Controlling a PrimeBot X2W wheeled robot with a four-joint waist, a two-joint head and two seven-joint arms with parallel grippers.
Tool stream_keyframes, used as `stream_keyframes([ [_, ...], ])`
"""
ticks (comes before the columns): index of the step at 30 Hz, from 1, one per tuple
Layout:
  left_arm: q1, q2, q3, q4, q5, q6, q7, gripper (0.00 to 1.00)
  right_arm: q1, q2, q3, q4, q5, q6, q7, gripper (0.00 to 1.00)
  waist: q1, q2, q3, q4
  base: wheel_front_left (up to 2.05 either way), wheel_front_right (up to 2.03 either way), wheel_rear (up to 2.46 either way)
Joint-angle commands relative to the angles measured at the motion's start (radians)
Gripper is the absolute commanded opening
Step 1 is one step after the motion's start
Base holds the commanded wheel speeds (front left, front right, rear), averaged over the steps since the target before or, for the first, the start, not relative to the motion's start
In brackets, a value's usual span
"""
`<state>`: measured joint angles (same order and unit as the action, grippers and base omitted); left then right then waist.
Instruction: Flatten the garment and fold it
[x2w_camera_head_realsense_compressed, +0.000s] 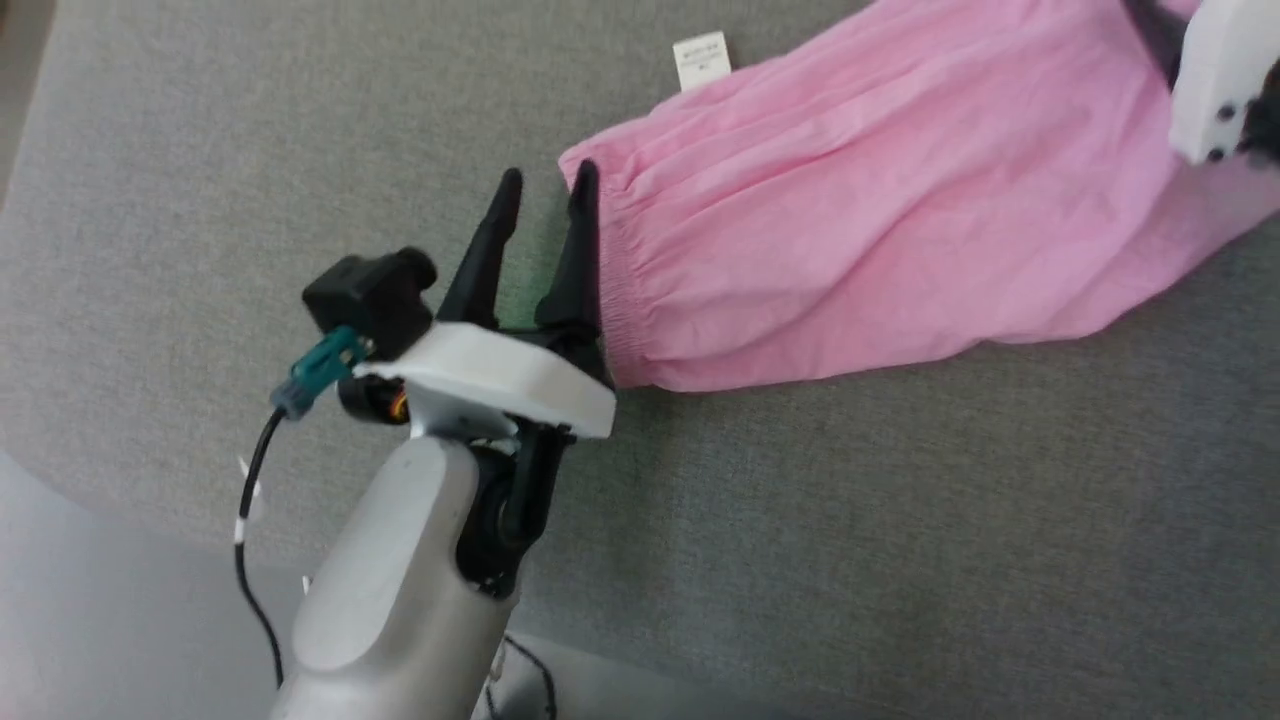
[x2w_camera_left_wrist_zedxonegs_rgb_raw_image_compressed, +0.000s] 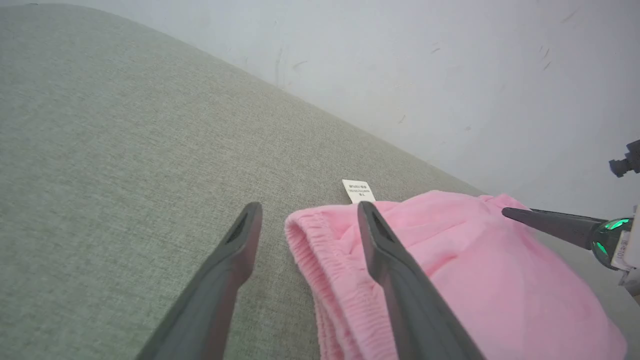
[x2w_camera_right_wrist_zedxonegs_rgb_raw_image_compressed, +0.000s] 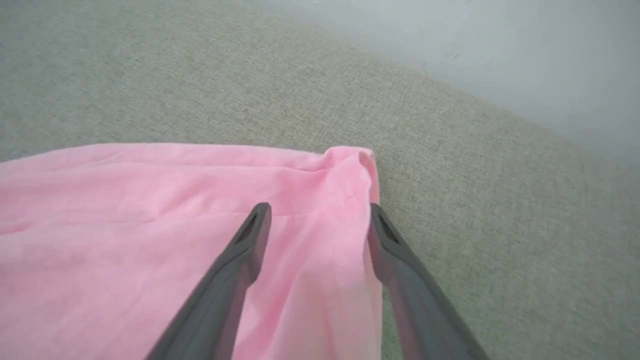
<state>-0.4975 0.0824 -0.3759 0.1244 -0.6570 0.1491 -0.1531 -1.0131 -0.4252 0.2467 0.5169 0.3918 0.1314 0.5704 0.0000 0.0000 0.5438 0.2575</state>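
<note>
Head view: I have the garment (x2w_camera_head_realsense_compressed: 880, 200) lying on the grey surface (x2w_camera_head_realsense_compressed: 850, 520), running from the centre of the frame up to the upper right corner as a long, creased pink shape. Its waistband (x2w_camera_head_realsense_compressed: 625, 270) is the end nearest the centre, gathered and rippled. The label (x2w_camera_head_realsense_compressed: 702, 60) pokes out from the top edge onto the surface, at upper middle.

My left gripper (x2w_camera_head_realsense_compressed: 548, 178) sits left of centre, pointing up the frame, jaws spread. One finger is over bare surface; the other runs along the waistband's edge, touching or just above it, I cannot tell which. In the left wrist view that finger crosses over the pink cloth while its partner stands clear over the grey, and the waistband's end lies in the gap between them. Nothing is pinched.

In the right wrist view, the right gripper (x2w_camera_right_wrist_zedxonegs_rgb_raw_image_compressed: 318, 207) also has its jaws spread. The finger at frame left is over the cloth, the one at frame right is along the cloth's edge, and a small upturned corner lies just beyond the tips. It is not pinching anything. In the head view its white housing shows at the upper right corner, over the garment's far end.
</note>
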Motion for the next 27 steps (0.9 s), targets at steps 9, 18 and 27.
stream_keyframes([
  [9,0.156,0.065,-0.006,-0.046,0.056,0.013,-0.061,1.00,0.338,0.039,-0.100,-0.212,0.022,-0.001,-0.242,1.00,0.0000,0.0000,-0.239,-0.095,0.00,0.00,0.00],
  [18,0.233,0.068,-0.019,-0.025,0.085,0.016,-0.090,1.00,0.609,0.176,-0.254,-0.356,-0.065,-0.001,-0.428,1.00,0.0000,0.0000,-0.302,-0.131,0.00,0.00,0.00],
  [27,0.233,0.047,-0.055,0.099,0.095,0.037,-0.062,1.00,0.737,0.309,-0.332,-0.429,-0.126,-0.001,-0.511,1.00,0.0000,0.0000,-0.304,-0.147,0.00,0.00,0.00],
])
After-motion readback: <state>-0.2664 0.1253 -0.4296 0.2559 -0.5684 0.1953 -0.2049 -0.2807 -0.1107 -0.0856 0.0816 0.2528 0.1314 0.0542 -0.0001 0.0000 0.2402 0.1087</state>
